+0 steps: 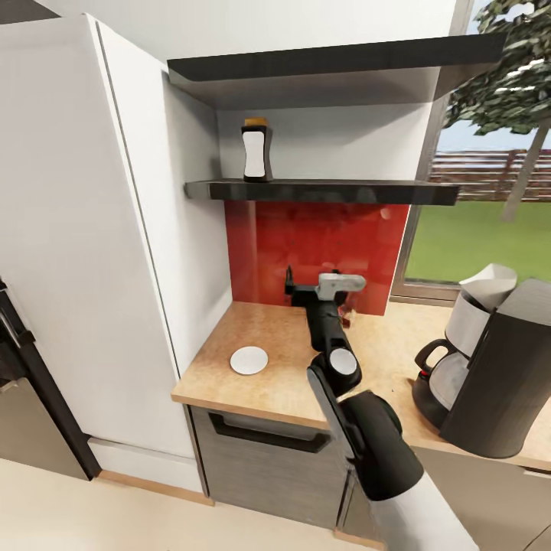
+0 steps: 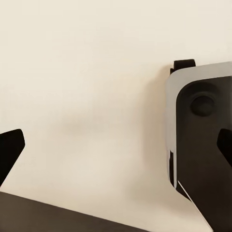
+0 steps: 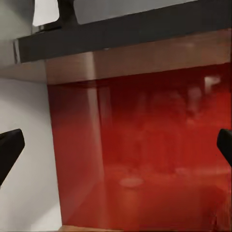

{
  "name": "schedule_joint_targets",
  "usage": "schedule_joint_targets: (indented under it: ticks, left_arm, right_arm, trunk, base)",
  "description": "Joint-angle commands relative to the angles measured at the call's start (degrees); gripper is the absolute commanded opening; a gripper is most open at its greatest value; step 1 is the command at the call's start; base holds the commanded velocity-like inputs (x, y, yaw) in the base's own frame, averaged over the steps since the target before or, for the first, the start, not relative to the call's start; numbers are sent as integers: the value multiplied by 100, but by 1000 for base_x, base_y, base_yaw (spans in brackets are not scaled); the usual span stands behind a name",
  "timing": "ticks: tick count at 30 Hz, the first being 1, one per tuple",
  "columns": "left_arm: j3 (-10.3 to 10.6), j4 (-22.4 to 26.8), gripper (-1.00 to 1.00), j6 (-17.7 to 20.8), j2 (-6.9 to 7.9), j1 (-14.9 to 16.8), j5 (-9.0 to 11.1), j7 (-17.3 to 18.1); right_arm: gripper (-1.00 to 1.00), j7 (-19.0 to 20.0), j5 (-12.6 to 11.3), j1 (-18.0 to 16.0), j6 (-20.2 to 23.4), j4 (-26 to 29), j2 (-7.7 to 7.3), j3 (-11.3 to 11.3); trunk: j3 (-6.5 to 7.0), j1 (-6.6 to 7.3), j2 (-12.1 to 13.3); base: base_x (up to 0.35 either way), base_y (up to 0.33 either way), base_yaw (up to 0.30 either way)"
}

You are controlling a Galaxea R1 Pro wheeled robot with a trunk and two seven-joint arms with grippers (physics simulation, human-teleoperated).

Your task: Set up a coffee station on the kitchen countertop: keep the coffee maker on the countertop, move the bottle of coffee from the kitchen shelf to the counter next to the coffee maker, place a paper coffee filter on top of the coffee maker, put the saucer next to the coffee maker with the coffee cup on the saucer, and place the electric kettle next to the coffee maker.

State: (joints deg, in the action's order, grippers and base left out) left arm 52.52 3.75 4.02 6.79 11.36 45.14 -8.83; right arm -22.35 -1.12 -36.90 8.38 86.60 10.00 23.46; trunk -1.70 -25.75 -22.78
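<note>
The bottle of coffee (image 1: 256,150) stands upright on the lower kitchen shelf (image 1: 321,190); in the right wrist view the bottle (image 3: 47,10) peeks over the shelf's (image 3: 125,31) edge. My right gripper (image 1: 296,289) hovers open and empty above the countertop (image 1: 275,386), close to the red backsplash and well below the shelf. On the countertop, left of my arm, lies the white saucer (image 1: 249,360). At the right stands the coffee maker (image 1: 497,375) with a paper coffee filter (image 1: 490,285) on top. My left gripper (image 2: 116,150) is open over pale floor.
A tall white cabinet (image 1: 92,229) walls the counter's left side. A second dark shelf (image 1: 329,65) hangs above the bottle. The red backsplash (image 3: 145,145) is right ahead of the right gripper. A window (image 1: 482,222) is at the right, and grey cabinet fronts (image 1: 260,459) sit below.
</note>
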Motion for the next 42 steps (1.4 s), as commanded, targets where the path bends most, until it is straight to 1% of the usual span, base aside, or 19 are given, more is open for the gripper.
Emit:
schedule_joint_targets:
  ticks: [1, 7, 8, 9, 10, 13, 14, 15, 18, 20, 21, 22, 23, 26, 27, 29, 36, 40, 42]
  left_arm:
    - [48, 24, 100, 38, 7, 0, 39, -40]
    - [48, 20, 100, 37, 7, -2, 39, -40]
    - [48, 20, 100, 37, 7, -2, 39, -40]
    - [48, 17, 100, 37, 7, -2, 39, -40]
    - [48, 17, 100, 33, 7, -21, 39, -40]
    - [48, 19, 100, 30, 5, -85, 35, -40]
    - [48, 20, 100, 29, 5, -139, 32, -40]
    - [48, 20, 100, 29, 6, -147, 32, -40]
    - [48, 20, 100, 35, 1, -176, 30, -40]
    - [48, 19, 100, 36, -1, -197, 30, -40]
    - [48, 19, 100, 36, -1, -222, 30, -40]
    - [48, 20, 100, 37, 2, -273, 30, -40]
    - [48, 20, 100, 37, 4, -294, 28, -40]
    - [50, 20, 100, 41, 4, -327, 24, -40]
    - [49, 18, 100, 44, 6, -357, 27, -40]
    - [48, 18, 100, 42, 12, -378, 29, -40]
    - [32, 15, 100, 41, 46, -398, 45, -48]
    - [12, -13, 100, 46, 215, -413, 71, -48]
    - [4, -18, 100, 46, 255, -412, 79, -48]
  right_arm:
    - [100, -88, -17, -242, 208, 6, 0, 6]
    - [100, -491, -80, -1322, 815, -1, 0, 1]
    - [100, -513, -103, -1406, 859, -1, 0, 1]
    - [100, -551, -159, -1574, 956, -5, 0, 1]
    - [100, -651, -302, -1959, 1248, -21, 0, 3]
    - [100, -785, -435, -2372, 1591, -52, 0, 2]
    - [100, -865, -558, -2817, 1947, -217, 0, 0]
    - [100, -876, -584, -2927, 2019, -292, 0, -2]
    - [100, -909, -749, -3728, 2276, -1205, 0, -8]
    - [100, -915, -873, -4104, 2322, -1764, 0, -11]
    - [100, -917, -993, -4326, 2339, -2139, 0, -13]
    - [100, -919, -1317, -4718, 2357, -2829, 0, -15]
    - [100, -920, -1500, -4893, 2362, -3121, 0, -16]
    - [100, -920, -1822, -5202, 2366, -3577, 0, -20]
    - [100, -920, -2002, -5466, 2368, -3845, 0, -22]
    - [100, -921, -2081, -5639, 2372, -3938, 0, -20]
    - [100, -921, -2149, -5760, 2375, -3793, 0, -17]
    - [100, -921, -2155, -5766, 2379, -3711, 0, -9]
    - [100, -919, -2155, -5766, 2383, -3703, 0, -8]
  trunk:
    - [-15, -4, -14]
    - [-15, -4, -14]
    - [-15, -4, -14]
    - [-15, -4, -14]
    - [-15, -4, -14]
    - [-15, -4, -14]
    - [-15, -4, -14]
    - [-15, -4, -14]
    - [-15, -4, -14]
    - [-15, -4, -14]
    - [-15, -4, -14]
    - [-15, -4, -14]
    - [-15, -4, -14]
    - [-15, -4, -14]
    - [-15, -4, -14]
    - [-15, -4, -14]
    - [-15, -4, -14]
    - [-15, -4, -14]
    - [-15, -4, -14]
  base:
    - [0, 0, 0]
    - [0, 0, 0]
    - [0, 0, 0]
    - [0, 0, 0]
    - [0, 0, 0]
    - [0, 0, 0]
    - [0, 0, 0]
    - [0, 0, 0]
    - [0, 0, 0]
    - [0, 0, 0]
    - [0, 0, 0]
    - [0, 0, 0]
    - [0, 0, 0]
    - [0, 0, 0]
    - [18, 0, 0]
    - [76, 0, 0]
    - [219, 125, 0]
    - [272, 211, 0]
    - [252, 224, 0]
